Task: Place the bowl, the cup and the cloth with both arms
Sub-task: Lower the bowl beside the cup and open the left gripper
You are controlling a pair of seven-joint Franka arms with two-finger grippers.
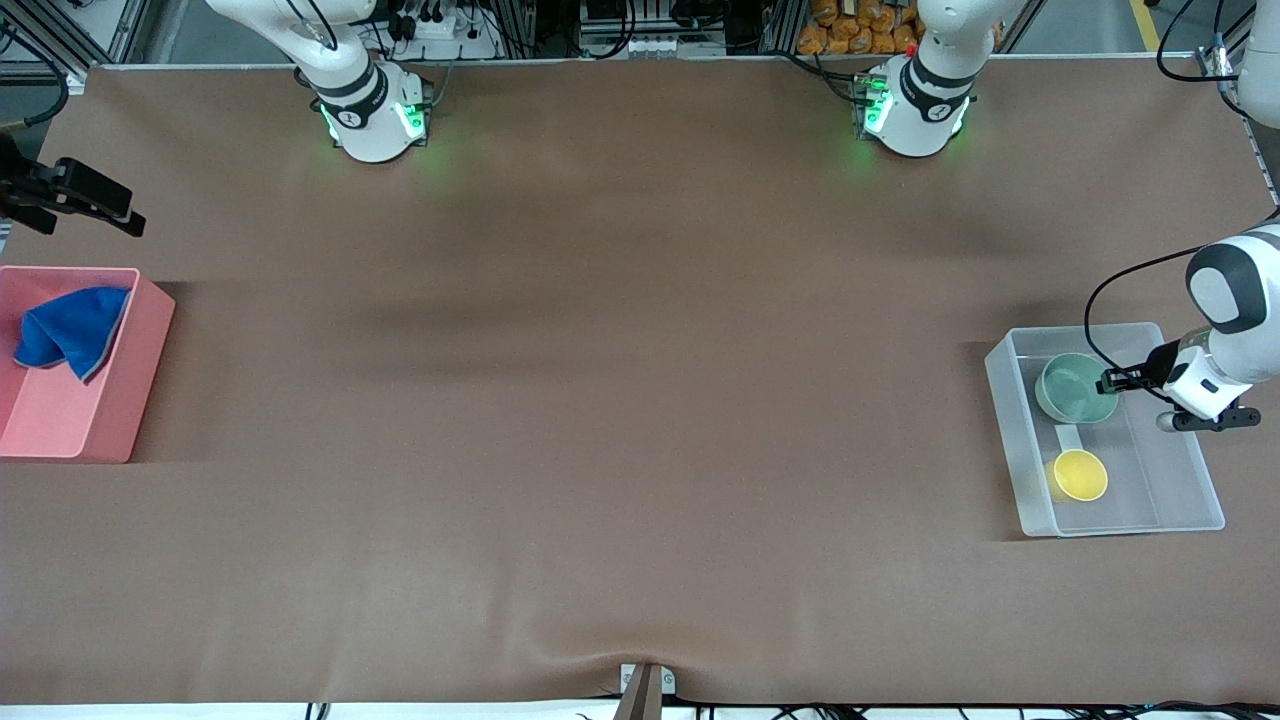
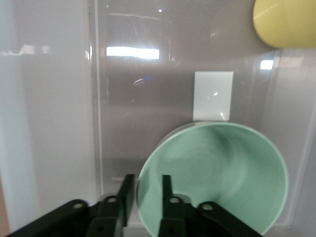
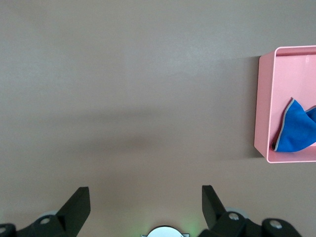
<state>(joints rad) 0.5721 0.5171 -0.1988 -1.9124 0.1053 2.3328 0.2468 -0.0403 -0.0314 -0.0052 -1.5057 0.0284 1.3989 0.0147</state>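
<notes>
The pale mint green bowl sits in a clear plastic bin at the left arm's end of the table. The yellow cup sits in the same bin, nearer the front camera. My left gripper is low in the bin. Its fingers straddle the bowl's rim, one inside and one outside, with a gap between them. The cup shows at the edge of the left wrist view. The blue cloth lies in a pink bin. My right gripper hangs open and empty over the table beside the pink bin.
A white label lies on the clear bin's floor between bowl and cup. The right wrist view shows the pink bin with the cloth and bare brown table. The wide brown mat lies between the two bins.
</notes>
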